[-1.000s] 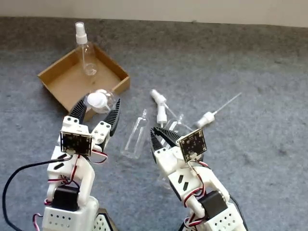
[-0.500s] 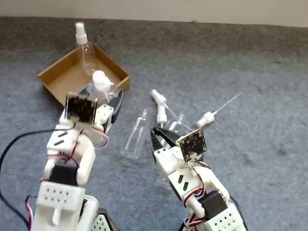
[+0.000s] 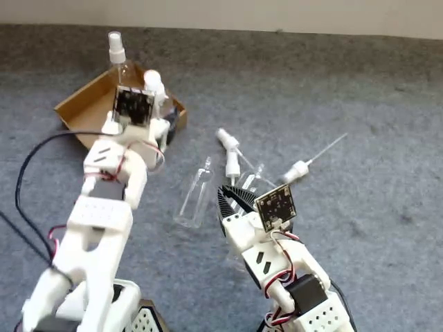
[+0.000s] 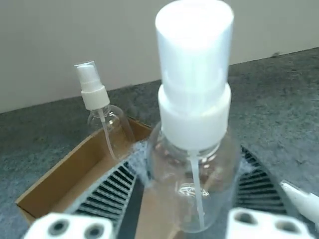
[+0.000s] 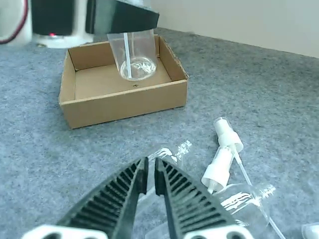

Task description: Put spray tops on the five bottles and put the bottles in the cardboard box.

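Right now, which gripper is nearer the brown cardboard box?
Left. The left gripper holds a clear plastic bottle with a white spray top over the brown cardboard box; the right gripper sits apart from it, by a loose clear bottle on the grey carpet.

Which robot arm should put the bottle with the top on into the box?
Left. The left hand is shut on a capped bottle over the cardboard box. The right hand holds nothing and sits back by the loose spray tops.

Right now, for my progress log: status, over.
Left gripper shut on capped bottle, over cardboard box. Right gripper shut, empty. Second bottle stands in box.
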Tool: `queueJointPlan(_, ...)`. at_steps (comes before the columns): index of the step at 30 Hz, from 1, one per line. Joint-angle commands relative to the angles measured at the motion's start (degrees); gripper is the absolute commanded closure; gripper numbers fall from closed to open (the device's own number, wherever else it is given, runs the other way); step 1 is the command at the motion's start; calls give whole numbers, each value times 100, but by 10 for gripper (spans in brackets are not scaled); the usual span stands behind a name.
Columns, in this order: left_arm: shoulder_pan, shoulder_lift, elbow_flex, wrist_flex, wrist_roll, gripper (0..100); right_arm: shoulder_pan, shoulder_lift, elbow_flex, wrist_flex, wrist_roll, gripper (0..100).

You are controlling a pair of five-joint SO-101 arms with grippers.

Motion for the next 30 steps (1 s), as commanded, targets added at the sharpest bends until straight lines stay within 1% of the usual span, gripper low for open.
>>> queueJointPlan(1, -321, 831, -910, -237, -9, 853, 57, -13, 963, 22, -35, 974)
queueJointPlan(4, -418, 1244, -1174, -237, -9, 853, 57, -13, 963, 22, -35, 974)
queueJointPlan(6, -418, 1464, -1262, -378, -9, 853, 57, -13, 963, 22, -35, 974)
queueJointPlan(8, -426, 1701, -1270, -774, 97, 853, 57, -13, 963, 22, -35, 974)
queueJointPlan(12, -435, 2220, -1305, -1530, 826, 853, 57, -13, 963, 31, -35, 974)
queueJointPlan(17, -435, 2765, -1314, -1987, 800, 853, 57, -13, 963, 31, -35, 974)
queueJointPlan(20, -444, 2993, -1411, -2101, 800, 853, 57, -13, 963, 31, -35, 974)
queueJointPlan(30, -444, 3732, -1868, -2084, 800, 853, 57, -13, 963, 31, -35, 974)
